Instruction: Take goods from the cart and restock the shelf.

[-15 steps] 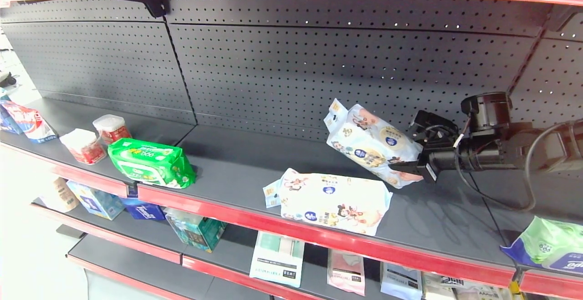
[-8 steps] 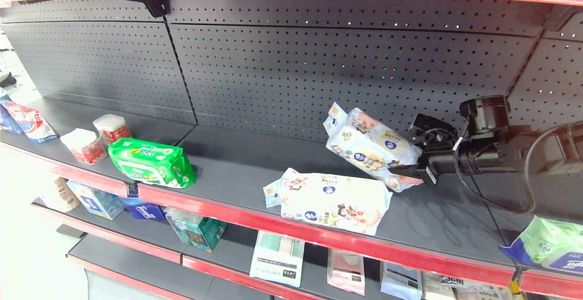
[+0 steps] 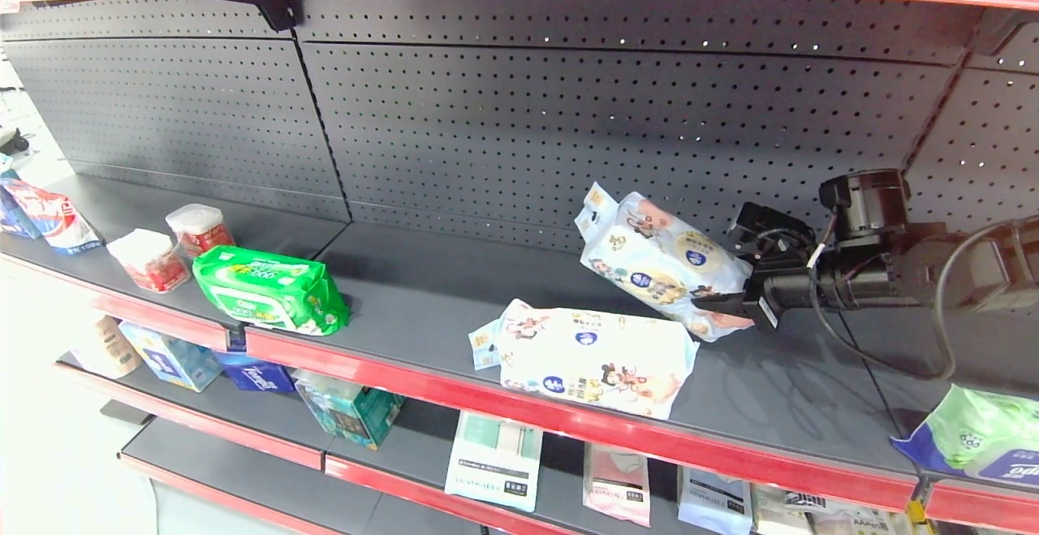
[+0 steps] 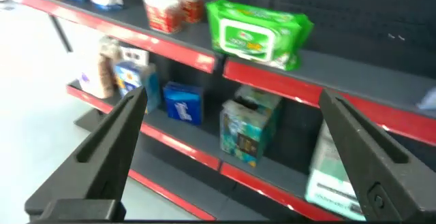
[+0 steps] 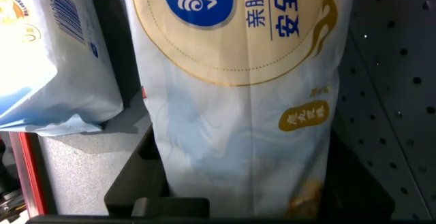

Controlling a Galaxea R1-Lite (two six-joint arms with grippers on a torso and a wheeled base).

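A white wipes pack with cartoon print (image 3: 661,259) hangs tilted over the grey shelf board (image 3: 422,291), close to the pegboard back. My right gripper (image 3: 730,298) is shut on its lower right end. I cannot tell whether that end touches the board. In the right wrist view the pack (image 5: 238,94) sits between the two black fingers (image 5: 139,180). A second, similar pack (image 3: 597,356) lies flat near the shelf's red front edge, just in front of the held one. My left gripper (image 4: 231,156) is open with nothing in it, facing the lower shelves.
A green wipes pack (image 3: 272,287) and two red-and-white tubs (image 3: 150,259) stand to the left on the same shelf. A green and blue pack (image 3: 978,433) lies at the far right. Bare board lies between the green pack and the flat white pack.
The right gripper sank slightly with the held pack a second ago and has barely moved in the last half second.
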